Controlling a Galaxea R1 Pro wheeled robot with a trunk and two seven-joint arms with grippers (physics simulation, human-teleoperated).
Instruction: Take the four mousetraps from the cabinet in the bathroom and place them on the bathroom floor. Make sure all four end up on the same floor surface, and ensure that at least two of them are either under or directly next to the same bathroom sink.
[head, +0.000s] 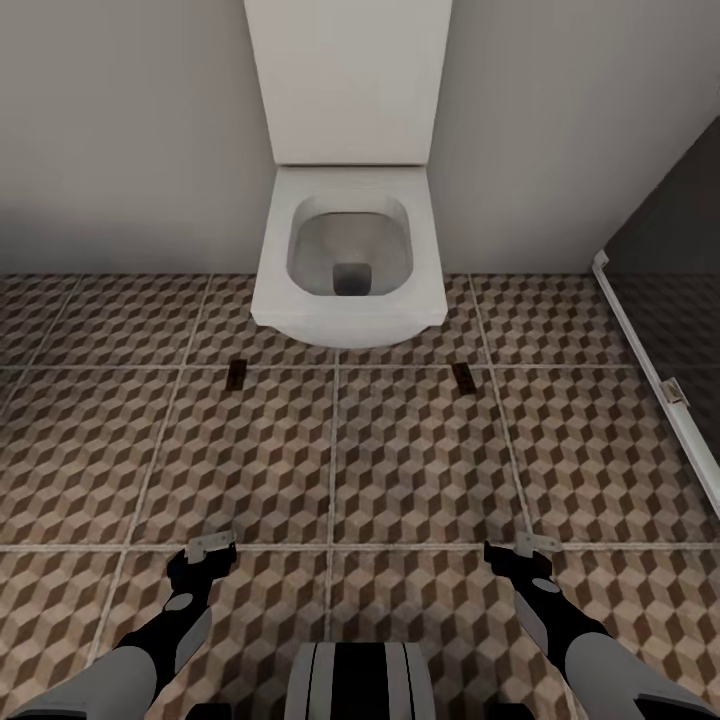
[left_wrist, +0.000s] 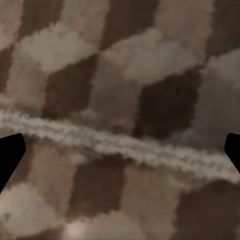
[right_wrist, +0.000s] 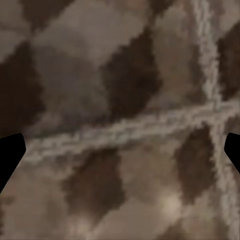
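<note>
Head camera is looking down at a white wall-hung toilet (head: 345, 255) against a pale wall, lid up, grey bowl showing. Below it spreads the bathroom floor (head: 420, 460) with its brown, beige and white cube tiles and pale grout lines. Two mousetraps are lying flat on those tiles: one (head: 238, 374) just off the toilet's left front corner, the other (head: 463, 376) just off its right front corner, both small dark-brown rectangles, well apart from each other, neither one touching the toilet. Over on the right there's a dark panel with a white frame (head: 650, 360) running diagonally along the floor. Down at the bottom, both arms reach forward low over the tiles. The left gripper (head: 212, 545) is empty, fingers spread, and the left wrist view backs that up: black fingertips (left_wrist: 11, 152) at either edge with only patterned tile and one grout line between them. The right gripper (head: 535, 545) is the same, jaws apart and holding nothing, with fingertips (right_wrist: 10, 155) far apart over a spot where grout lines cross. Both grippers sit well short of the mousetraps.
</note>
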